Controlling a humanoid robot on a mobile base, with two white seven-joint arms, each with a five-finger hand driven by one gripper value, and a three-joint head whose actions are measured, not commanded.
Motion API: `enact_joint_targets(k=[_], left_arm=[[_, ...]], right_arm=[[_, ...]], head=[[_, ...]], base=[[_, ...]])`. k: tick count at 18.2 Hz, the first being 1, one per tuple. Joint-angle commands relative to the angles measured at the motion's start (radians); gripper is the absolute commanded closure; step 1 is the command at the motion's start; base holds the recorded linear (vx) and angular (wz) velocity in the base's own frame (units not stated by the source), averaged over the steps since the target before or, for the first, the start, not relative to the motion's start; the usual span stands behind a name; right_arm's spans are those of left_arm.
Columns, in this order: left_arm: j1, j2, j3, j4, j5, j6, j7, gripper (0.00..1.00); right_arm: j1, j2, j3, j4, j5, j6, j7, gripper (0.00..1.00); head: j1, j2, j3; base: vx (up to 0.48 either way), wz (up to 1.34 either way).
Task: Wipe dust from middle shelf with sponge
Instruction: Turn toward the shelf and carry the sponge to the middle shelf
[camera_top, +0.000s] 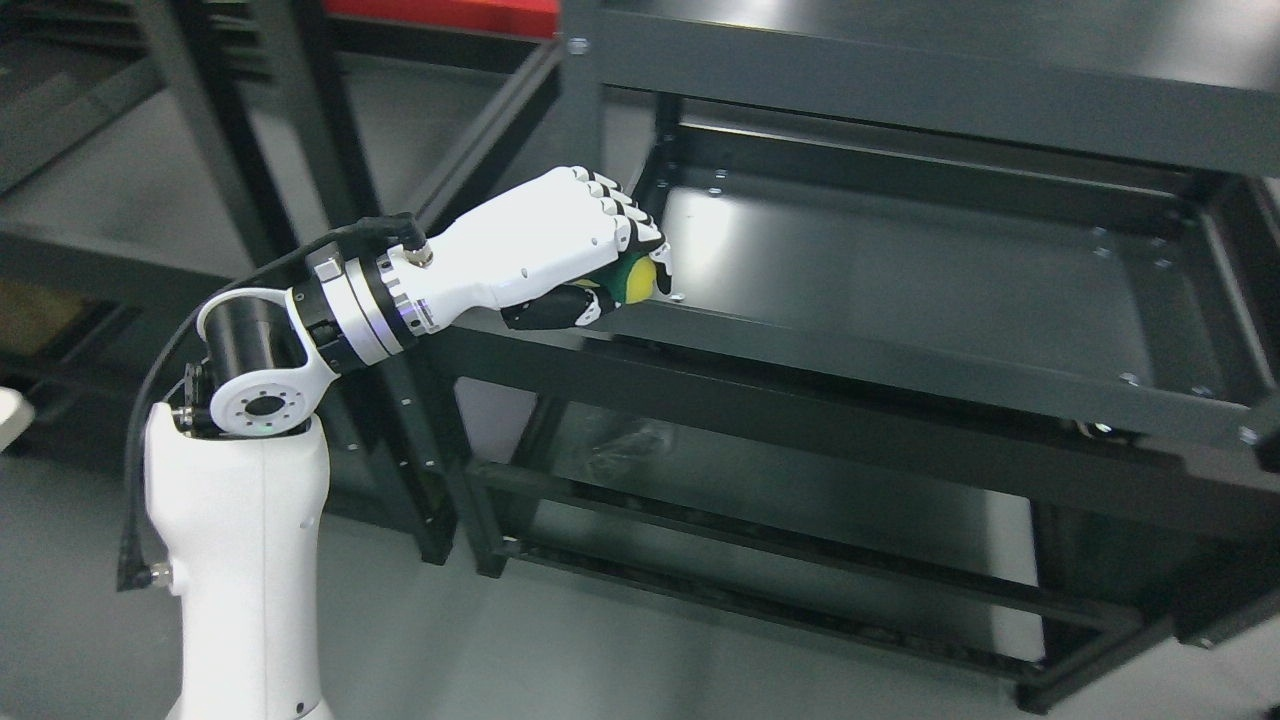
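The left hand (560, 250) is curled tight around the sponge (632, 280), whose yellow end points right over the middle shelf (900, 270). Its long axis is hidden. The shelf is dark glossy metal.

A dark grey metal shelving rack (900, 390) fills the frame's right. Its glossy middle shelf (900, 270) lies bare; something dark and crumpled (625, 450) rests on the lower shelf.

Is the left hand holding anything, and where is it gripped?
The left hand is closed around the sponge, its yellow and green end poking out.
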Motion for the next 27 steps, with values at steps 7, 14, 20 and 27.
enact_joint_targets(k=[7,14,20,27], left_arm=[[-0.101,0.013,-0.013,0.040,-0.002,0.000,-0.003,0.94],[-0.216,0.013,-0.054,0.075,-0.043,0.003,-0.003,0.94],[-0.432,0.013,-0.190,0.103,-0.059,0.049,0.001,0.94],[-0.822,0.013,-0.425,0.318,-0.046,0.097,0.076,0.92]], right_arm=[[0.000,-0.017,0.000,-0.018,0.000,0.073,0.006,0.00],[0.000,-0.017,0.000,-0.018,0.000,0.073,0.006,0.00],[0.000,-0.017,0.000,-0.018,0.000,0.073,0.006,0.00],[0.000,-0.017,0.000,-0.018,0.000,0.073,0.006,0.00]], head=[[0.0000,0.000,0.000],[0.0000,0.000,0.000],[0.0000,0.000,0.000],[0.0000,0.000,0.000]], base=[[0.021,-0.69],[0.039,-0.09],[0.001,0.00],[-0.005,0.02]])
